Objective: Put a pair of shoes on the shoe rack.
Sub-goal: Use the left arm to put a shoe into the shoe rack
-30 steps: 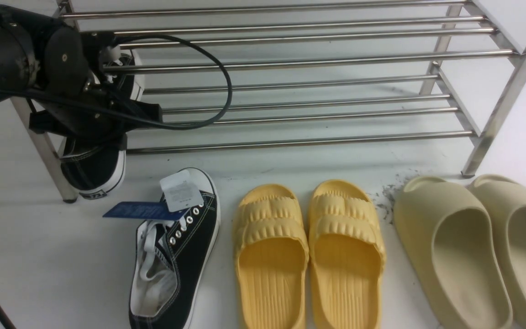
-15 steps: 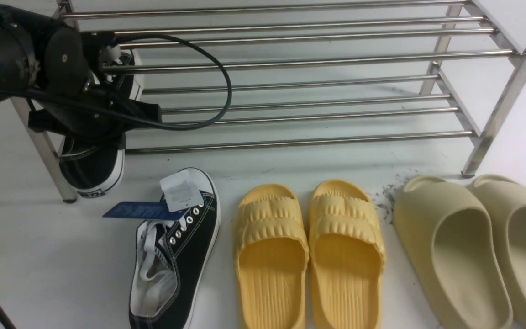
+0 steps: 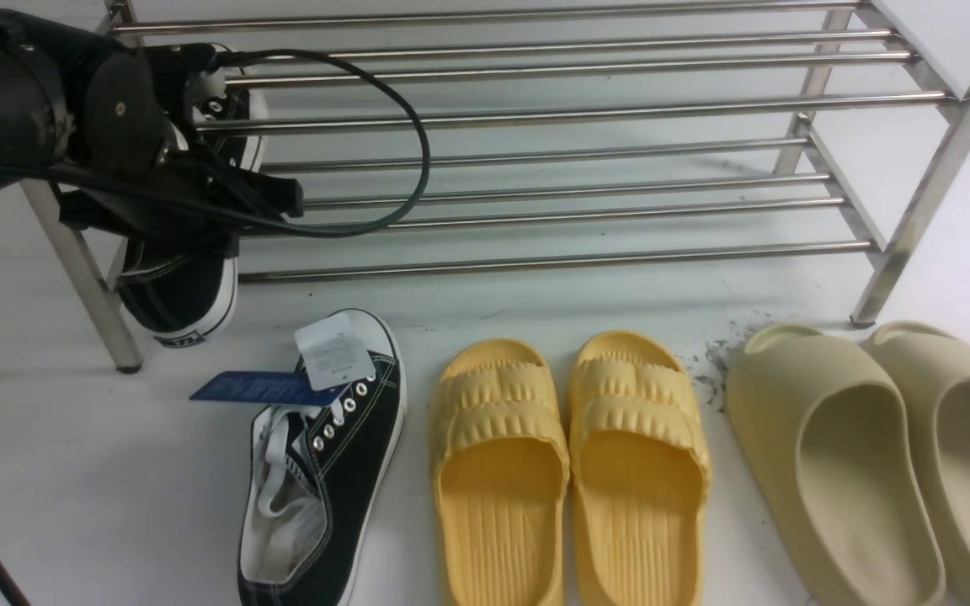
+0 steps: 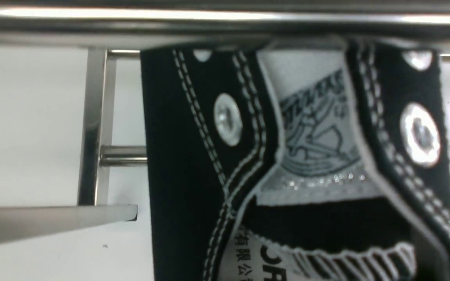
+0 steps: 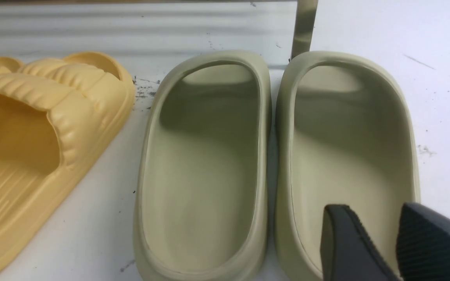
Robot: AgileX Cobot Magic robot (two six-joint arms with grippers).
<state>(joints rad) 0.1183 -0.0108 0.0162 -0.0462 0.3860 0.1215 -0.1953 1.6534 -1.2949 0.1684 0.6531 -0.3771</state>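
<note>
White tabletop (image 3: 72, 471) with the steel shoe rack (image 3: 578, 105) across its far side. The left arm (image 3: 114, 126) reaches into the rack's left end. The left fingers, hidden behind the wrist, are judged clamped on the first sneaker (image 3: 186, 295). Its toe is between the tiers and its heel overhangs the front tube, apparently for seating. The second sneaker (image 3: 359, 421) waits on the tabletop just in front. The right fingers (image 5: 350, 242), slightly apart, hover idle over a beige slide (image 5: 346, 136).

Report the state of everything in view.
shoe rack: upright.
held sneaker: tilted at the rack's left end, heel sticking out front.
left gripper: shut on held sneaker.
floor sneaker: on the floor, tags attached.
yellow slides: on the floor, side by side.
beige slides: on the floor, side by side.
right gripper: open, empty.
</note>
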